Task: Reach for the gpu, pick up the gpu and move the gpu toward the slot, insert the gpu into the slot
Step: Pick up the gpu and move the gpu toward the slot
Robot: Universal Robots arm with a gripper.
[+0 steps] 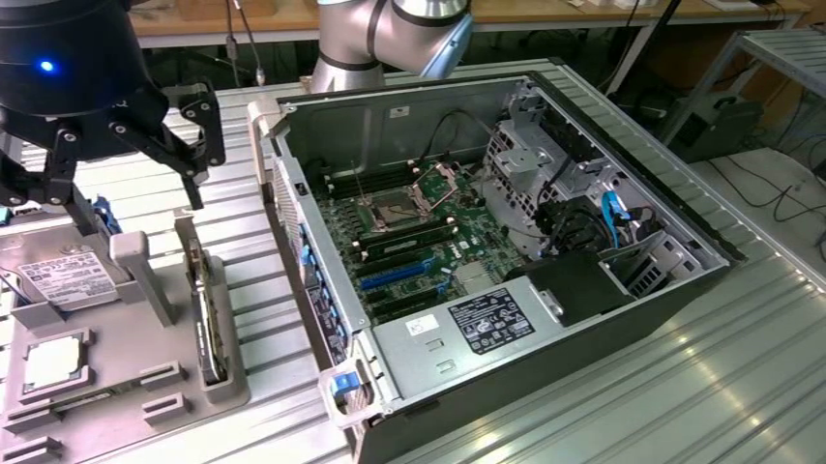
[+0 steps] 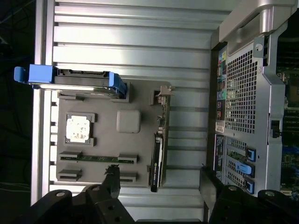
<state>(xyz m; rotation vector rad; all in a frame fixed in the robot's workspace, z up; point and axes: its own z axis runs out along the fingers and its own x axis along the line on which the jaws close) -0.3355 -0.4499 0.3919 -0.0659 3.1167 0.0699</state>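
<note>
gripper point(image 1: 142, 217): held wide open over the grey fixture point(image 1: 130, 353); nothing is gripped
gpu point(image 2: 157, 158): stood on edge in the fixture; seen between the spread fingers point(image 2: 112, 179), untouched
slot point(image 1: 394, 275): blue, set on the green board point(image 1: 471, 227) inside the opened case point(image 1: 387, 126); well apart from the gpu

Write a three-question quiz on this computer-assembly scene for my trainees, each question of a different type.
1. True or false: the gpu already sits in the blue slot.
2. The hand is: A) open and empty, B) shut on the gpu, C) shut and empty.
3. Fill in: the gpu stands on edge in the grey ____ beside the computer case.
Key: 1 false; 2 A; 3 holder.
</note>
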